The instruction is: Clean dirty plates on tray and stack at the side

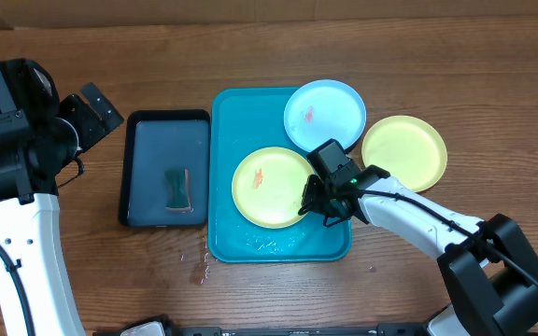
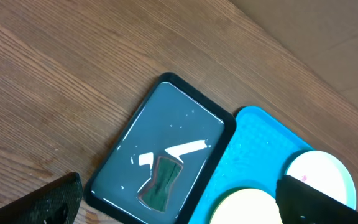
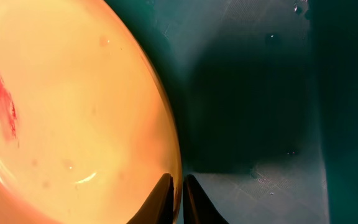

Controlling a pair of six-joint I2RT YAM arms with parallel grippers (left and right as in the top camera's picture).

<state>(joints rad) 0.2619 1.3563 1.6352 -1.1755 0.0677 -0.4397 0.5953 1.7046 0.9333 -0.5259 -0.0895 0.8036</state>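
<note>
Early stage: one plate off the tray, two smeared ones not yet cleaned.
The right tool pinches the rim of the smeared yellow plate lying in the tray. The smeared blue plate overlaps the tray's far right corner. A clean-looking yellow plate rests on the table right of the tray. The left tool, spread wide, hovers well left of the tray.
</note>
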